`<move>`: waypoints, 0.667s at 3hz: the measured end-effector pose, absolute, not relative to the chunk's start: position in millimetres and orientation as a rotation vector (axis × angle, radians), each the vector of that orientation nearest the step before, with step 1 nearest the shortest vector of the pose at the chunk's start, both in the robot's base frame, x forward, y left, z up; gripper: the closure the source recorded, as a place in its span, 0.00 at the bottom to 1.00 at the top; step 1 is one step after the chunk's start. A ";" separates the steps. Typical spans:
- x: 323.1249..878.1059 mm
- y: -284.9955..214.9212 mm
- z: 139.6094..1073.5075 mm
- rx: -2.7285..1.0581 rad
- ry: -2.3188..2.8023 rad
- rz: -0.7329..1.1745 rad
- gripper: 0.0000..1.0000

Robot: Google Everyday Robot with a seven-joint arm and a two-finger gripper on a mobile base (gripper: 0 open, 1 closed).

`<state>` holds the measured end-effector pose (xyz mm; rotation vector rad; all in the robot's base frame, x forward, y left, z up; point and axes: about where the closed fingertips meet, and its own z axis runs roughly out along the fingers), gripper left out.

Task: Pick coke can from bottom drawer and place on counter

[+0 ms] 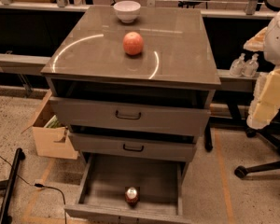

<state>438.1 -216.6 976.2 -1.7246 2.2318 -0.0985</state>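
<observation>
Coke can [132, 196]: upright on the floor of the bottom drawer [100, 183], close to its front wall, well below the pincer [266, 101] and far off to its left. Bottom drawer pulled right out, lowest of 3, with the 2 upper drawers [130, 118] stepped back above it. Pincer: pale blocky shape at the right edge of the view, about level with the worktop's front edge, well apart from the cabinet and from the can. Apart or together: cannot tell. Worktop [182, 55] up and to the left of the pincer, carrying an apple [133, 43] near the middle and a white bowl [127, 11] at the far edge. Step in hand, by judgement: the reach toward the can, grasp not yet made. Next move likely calls for travelling down and leftward, descending from above over the can's silver top, clear of the middle drawer front, closing on its sides, then lifting straight up past the drawer fronts toward a bare patch beside the apple.
</observation>
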 end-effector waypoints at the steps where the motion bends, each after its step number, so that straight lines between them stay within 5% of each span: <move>1: 438.2 -216.6 976.2 -1.724 2.232 -0.098 0.00; 2: 437.9 -213.6 959.1 -1.641 2.227 -0.002 0.00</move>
